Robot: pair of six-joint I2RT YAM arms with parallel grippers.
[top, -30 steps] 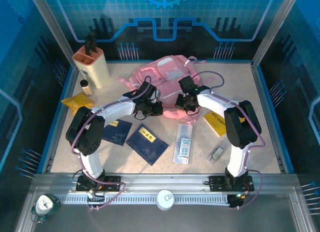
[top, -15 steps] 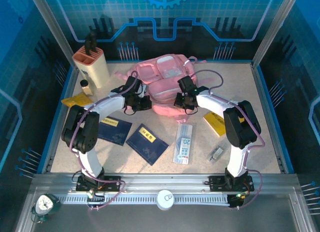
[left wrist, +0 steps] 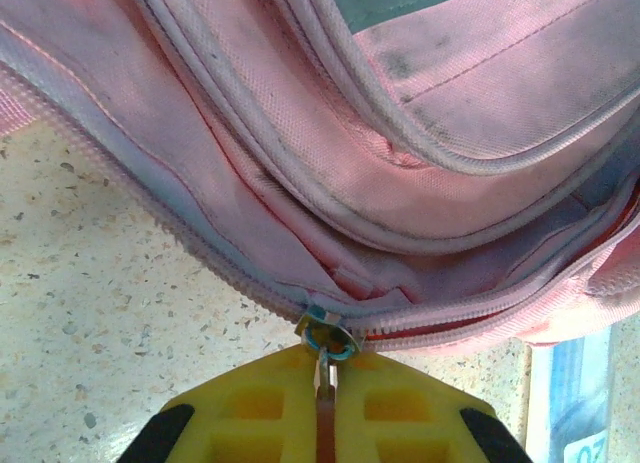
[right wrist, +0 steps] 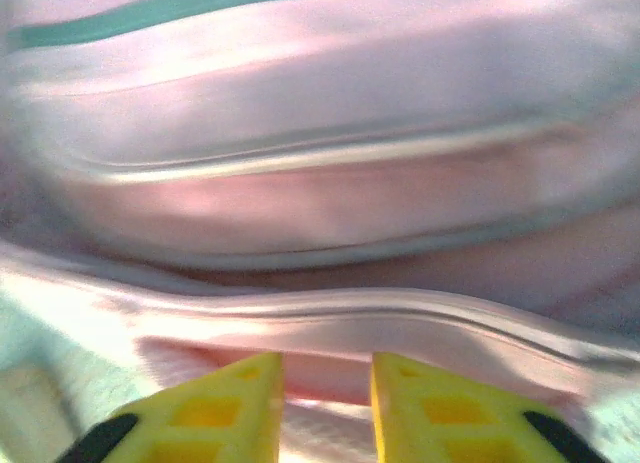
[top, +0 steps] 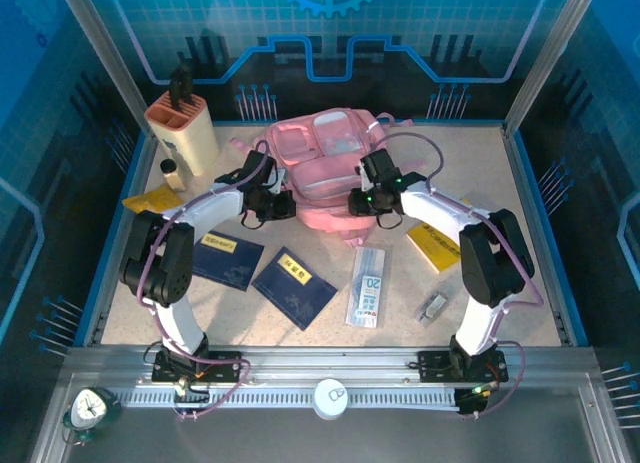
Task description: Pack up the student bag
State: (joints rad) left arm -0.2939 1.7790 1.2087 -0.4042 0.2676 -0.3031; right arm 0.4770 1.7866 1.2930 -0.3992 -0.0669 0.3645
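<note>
Student bag [top: 325, 155] lies at the back middle of the table [top: 545, 208], its pink front pockets and translucent panel facing up. The left gripper [left wrist: 324, 367] is at its near left edge, jaws pressed together on the small metal zip pull [left wrist: 322, 335] at the end of a pale zip line. The right gripper [right wrist: 326, 365] is at the near right edge, its yellow fingers a little apart with pink fabric seen through the gap; I cannot tell whether they touch it.

The table top is speckled beige with a blue rim, inside a booth of blue walls printed with circuit-like lines; a metal rail runs along the near edge. A cream knife block [top: 184, 131] stands at the back left, a small dark-capped bottle [top: 170, 173] beside it and a yellow packet [top: 152, 201] nearer. Two dark blue booklets [top: 292, 286] with yellow labels lie in front of the bag; their writing is too small to read. A long clear pack [top: 368, 285] reads "20". A yellow box [top: 435, 245] and a small grey piece [top: 433, 306] lie to the right.

Compared with a second ago, the bag sits in about the same place, the left gripper has shifted leftward, and the right jaws have parted.
</note>
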